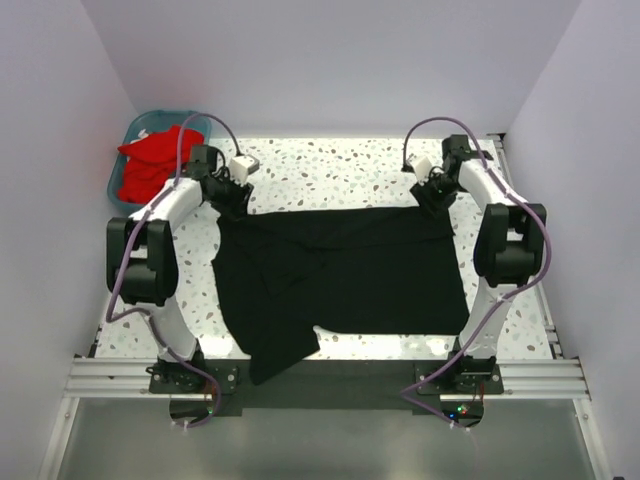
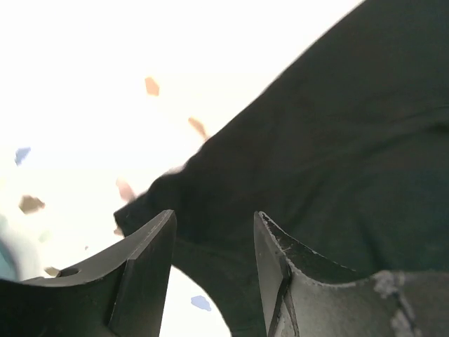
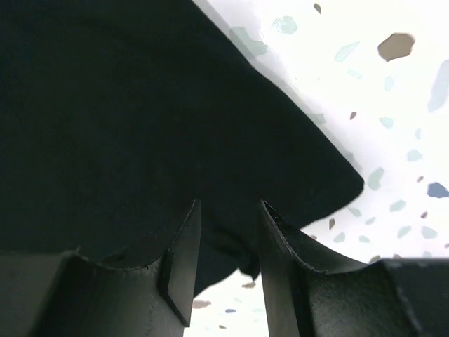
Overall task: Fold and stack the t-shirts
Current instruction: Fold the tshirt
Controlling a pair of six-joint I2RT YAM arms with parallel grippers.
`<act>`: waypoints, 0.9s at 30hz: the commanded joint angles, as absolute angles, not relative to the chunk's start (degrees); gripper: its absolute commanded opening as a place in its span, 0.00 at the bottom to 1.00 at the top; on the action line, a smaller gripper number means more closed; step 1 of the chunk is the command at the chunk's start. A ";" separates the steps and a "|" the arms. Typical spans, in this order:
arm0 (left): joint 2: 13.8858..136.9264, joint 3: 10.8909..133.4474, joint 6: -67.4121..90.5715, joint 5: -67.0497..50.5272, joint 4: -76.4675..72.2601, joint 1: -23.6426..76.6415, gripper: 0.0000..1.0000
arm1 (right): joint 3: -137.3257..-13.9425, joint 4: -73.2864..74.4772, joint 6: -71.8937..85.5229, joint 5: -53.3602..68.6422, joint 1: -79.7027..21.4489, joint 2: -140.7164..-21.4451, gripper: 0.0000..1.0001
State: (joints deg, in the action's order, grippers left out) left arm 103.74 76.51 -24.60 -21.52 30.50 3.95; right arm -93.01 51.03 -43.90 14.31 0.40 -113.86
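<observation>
Black t-shirt (image 1: 340, 270): we see it spread nearly flat across the middle of the table (image 1: 330, 165), with its far edge running fairly straight between the two grippers. Its left side is creased, and a near-left flap hangs over the table's near edge beside the left arm's base.
Red t-shirts (image 1: 150, 165): we find them bunched in the teal basket (image 1: 190, 117) at the far-left corner, well apart from the black one.
Left gripper (image 1: 232, 200): it sits low over the far-left corner of the black t-shirt. In the left wrist view its fingers (image 2: 151, 267) stand clearly parted, with the cloth's corner lying under and just beyond them. We see nothing pinched.
Right gripper (image 1: 437, 200): it sits low over the far-right corner of the same shirt. In the right wrist view its fingers (image 3: 184, 260) are also apart, by a narrower gap. Black cloth shows in that gap, lying loose, and we see no grip on it.
</observation>
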 commanded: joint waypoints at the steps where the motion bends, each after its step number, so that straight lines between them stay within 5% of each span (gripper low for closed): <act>1: 108.36 78.13 -21.10 -16.79 30.85 2.38 0.52 | -91.93 45.44 -38.59 9.85 0.44 -117.15 0.40; 9: 117.84 80.68 -21.09 -9.33 30.41 0.70 0.47 | -92.72 39.57 -38.32 -1.65 0.44 -124.44 0.34; 17: 131.03 100.09 -21.09 -9.14 31.46 0.00 0.42 | -104.49 36.39 -37.44 -7.91 0.44 -134.81 0.34; 23: 138.25 113.98 -21.80 -11.95 33.75 0.00 0.47 | -112.93 37.70 -34.29 -5.89 -0.97 -136.85 0.49; 27: 131.26 113.21 -23.73 -19.30 33.84 0.00 0.57 | -113.90 39.97 -33.66 -0.64 -0.97 -130.88 0.61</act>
